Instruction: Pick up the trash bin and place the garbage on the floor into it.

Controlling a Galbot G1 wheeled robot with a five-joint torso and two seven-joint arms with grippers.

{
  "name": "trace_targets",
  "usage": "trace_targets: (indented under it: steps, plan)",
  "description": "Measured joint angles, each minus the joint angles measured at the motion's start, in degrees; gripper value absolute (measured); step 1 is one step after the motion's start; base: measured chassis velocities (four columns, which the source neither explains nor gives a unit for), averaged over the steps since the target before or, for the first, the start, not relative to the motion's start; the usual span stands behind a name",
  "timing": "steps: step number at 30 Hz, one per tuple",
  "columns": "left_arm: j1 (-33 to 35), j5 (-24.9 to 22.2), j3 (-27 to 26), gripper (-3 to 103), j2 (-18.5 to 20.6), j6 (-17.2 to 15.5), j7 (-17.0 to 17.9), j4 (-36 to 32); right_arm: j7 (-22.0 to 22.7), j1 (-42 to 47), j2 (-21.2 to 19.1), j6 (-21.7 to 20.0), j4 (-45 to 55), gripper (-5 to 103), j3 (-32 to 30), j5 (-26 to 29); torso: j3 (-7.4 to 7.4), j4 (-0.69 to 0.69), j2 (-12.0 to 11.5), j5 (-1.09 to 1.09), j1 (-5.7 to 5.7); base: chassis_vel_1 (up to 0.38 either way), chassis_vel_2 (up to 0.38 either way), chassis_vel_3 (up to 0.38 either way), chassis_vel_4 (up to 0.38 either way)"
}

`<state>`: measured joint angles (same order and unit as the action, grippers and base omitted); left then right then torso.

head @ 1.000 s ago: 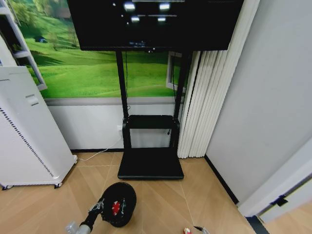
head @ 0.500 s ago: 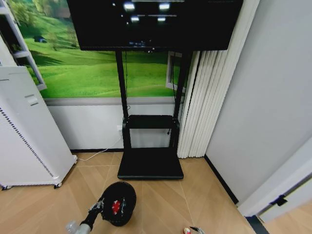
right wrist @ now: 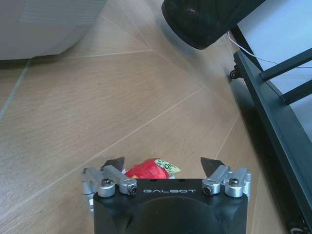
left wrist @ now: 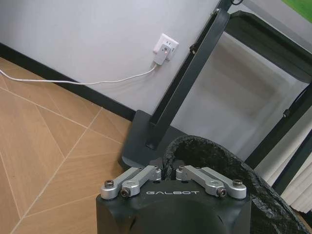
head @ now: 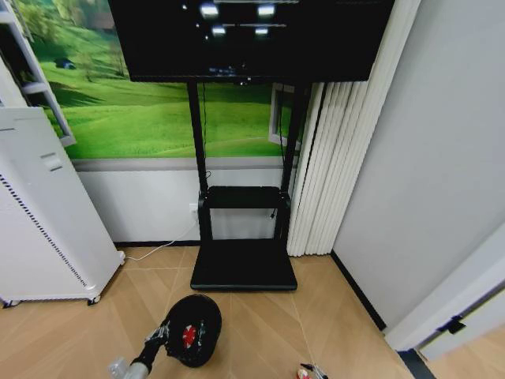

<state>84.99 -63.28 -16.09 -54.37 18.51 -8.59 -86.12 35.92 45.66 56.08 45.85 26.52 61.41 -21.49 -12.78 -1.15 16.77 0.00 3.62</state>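
Observation:
The trash bin (head: 196,324) is small, round and black, held a little above the floor and tilted toward me. My left gripper (head: 163,335) is shut on its near rim; in the left wrist view the left gripper (left wrist: 168,171) pinches the black rim of the bin (left wrist: 222,158). A red wrapper (head: 188,335) lies inside it. My right gripper (right wrist: 162,163) is open low over the floor, its fingers on either side of a crumpled red-and-white wrapper (right wrist: 146,170). That wrapper (head: 302,374) and the right gripper (head: 316,370) sit at the head view's bottom edge. The right wrist view shows the bin (right wrist: 209,19) farther off.
The black TV-stand base (head: 243,264) lies just beyond the bin, with its posts and the screen above. A white cabinet (head: 43,221) on wheels stands to the left. A white cable (head: 154,251) runs along the wall. White curtains (head: 331,174) hang at the right.
My right gripper has crept slightly left along the bottom edge toward the red wrapper. The bin in my left gripper has barely swayed.

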Motion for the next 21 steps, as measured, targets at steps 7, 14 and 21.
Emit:
trace_targets:
  steps: [7, 14, 21]
  plan:
    - [-0.39, -0.19, 0.19, 8, -0.08, -0.05, 0.07, 0.35, 0.12, 0.07, 0.6, 0.0, -0.51, 60, 0.11, -0.35, 0.0, 0.0, 0.0, 0.0, 0.0, 0.0, 0.0, 0.0, 0.0]
    - [-0.56, -0.24, 0.27, 8, -0.39, -0.06, 0.08, 0.85, 0.18, 0.25, 0.59, 0.0, -0.7, 33, 0.18, -0.68, 0.0, 0.0, 0.0, 0.0, 0.0, 0.0, 0.0, 0.0, 0.0]
    - [-0.7, -0.26, 0.51, 8, -0.46, -0.06, 0.08, 0.83, 0.21, 0.75, 0.58, 0.0, -0.76, 12, -0.02, -0.68, 0.0, 0.0, 0.0, 0.0, 0.0, 0.0, 0.0, 0.0, 0.0]
